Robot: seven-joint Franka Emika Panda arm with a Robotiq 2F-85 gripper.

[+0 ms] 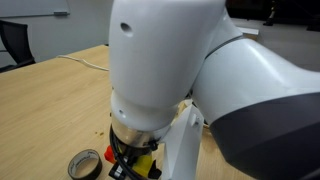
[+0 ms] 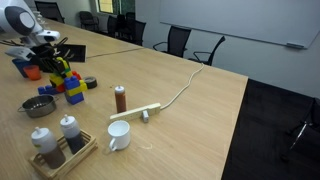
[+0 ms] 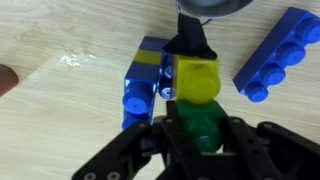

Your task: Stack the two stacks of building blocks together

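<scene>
Arm (image 1: pixel 170 50) blocks view; tool (image 3: pixel 200 135) clamps half-hidden green-yellow stack (image 3: pixel 197 82).

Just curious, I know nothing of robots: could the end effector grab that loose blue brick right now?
Probably not yet: the end effector seems shut on the green and yellow bricks. The blue brick itself lies uncovered on the table, close by.

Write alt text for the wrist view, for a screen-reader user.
The gripper is closed on a green-and-yellow block stack, close beside a blue-and-yellow block stack that stands on the wooden table. A loose blue brick lies to the right.
</scene>
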